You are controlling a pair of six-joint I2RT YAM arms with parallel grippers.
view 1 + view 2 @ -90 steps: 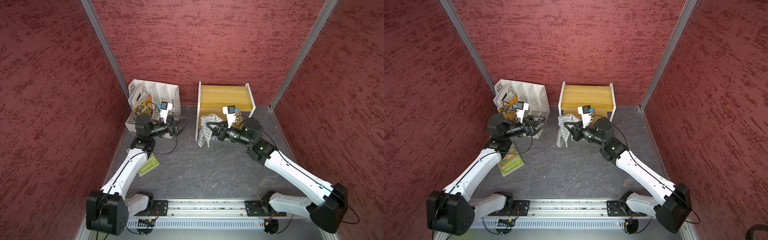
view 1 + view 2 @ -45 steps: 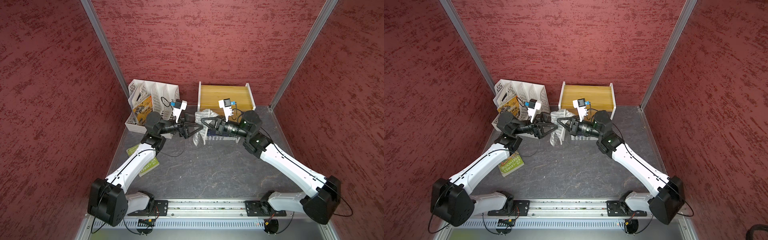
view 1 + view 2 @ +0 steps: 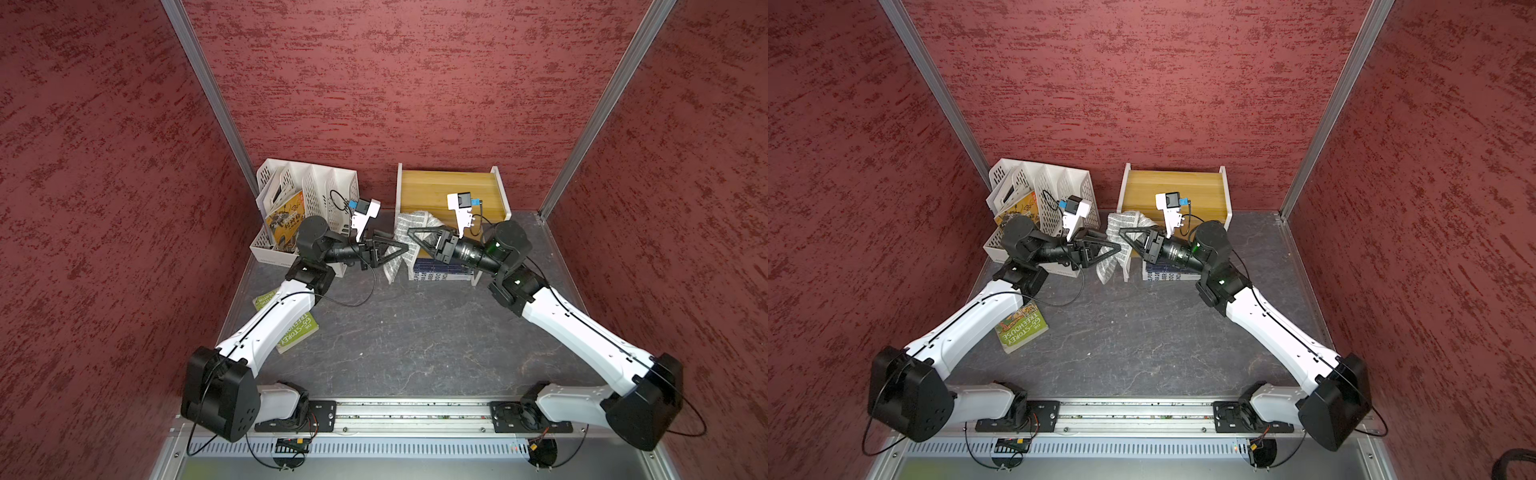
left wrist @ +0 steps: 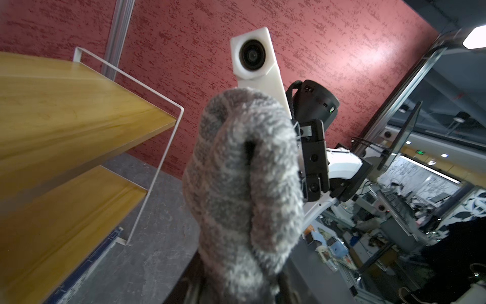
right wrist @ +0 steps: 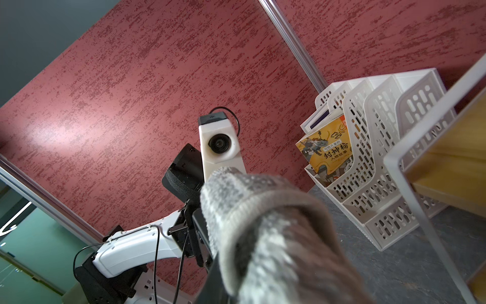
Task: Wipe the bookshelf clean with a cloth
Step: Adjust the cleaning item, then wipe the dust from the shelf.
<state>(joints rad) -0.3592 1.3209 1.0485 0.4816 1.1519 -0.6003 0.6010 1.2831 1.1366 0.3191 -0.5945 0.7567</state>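
Top views, cloth: in both top views it hangs at the left front corner of the bookshelf, over the surface.
Top views, jaws: left jaws and right jaws meet tip to tip at the cloth.
Left wrist, left jaws: clamped on the cloth, bookshelf near.
Right wrist, right jaws: buried under the cloth; cannot tell their gap.

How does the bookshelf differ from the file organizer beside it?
The bookshelf has yellow wooden boards; the file organizer is white perforated plastic. The bookshelf has two stepped tiers; the file organizer has upright slots, one holding an orange book. Both stand at the rear of the tabletop.
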